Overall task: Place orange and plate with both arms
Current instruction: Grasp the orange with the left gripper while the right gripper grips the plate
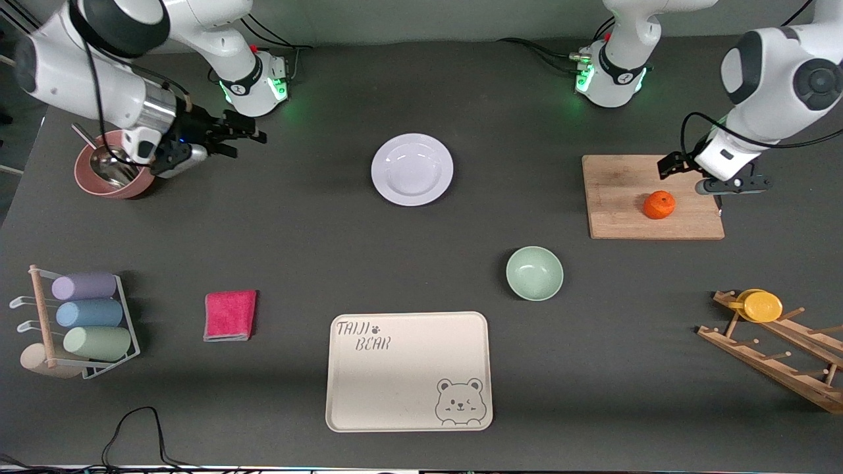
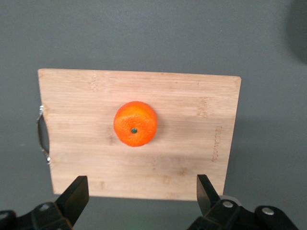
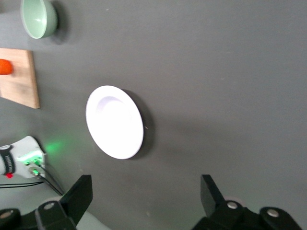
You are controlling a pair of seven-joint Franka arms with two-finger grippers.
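The orange (image 1: 659, 205) (image 2: 135, 123) rests on a wooden cutting board (image 1: 619, 197) (image 2: 192, 120) toward the left arm's end of the table. My left gripper (image 1: 711, 176) (image 2: 141, 184) hangs above that board's edge, open, with nothing between its fingers. The white plate (image 1: 412, 169) (image 3: 115, 122) lies empty on the dark table between the two arm bases. Open and empty as well, my right gripper (image 1: 245, 135) (image 3: 146, 184) hovers over the table near the right arm's base, apart from the plate.
A pale green bowl (image 1: 534, 273) and a cream bear tray (image 1: 408, 372) lie nearer the front camera. Toward the right arm's end are a pink pot (image 1: 108, 168), a cup rack (image 1: 85, 322) and a pink cloth (image 1: 230, 315). A wooden rack (image 1: 777, 355) carries a yellow mug (image 1: 761, 306).
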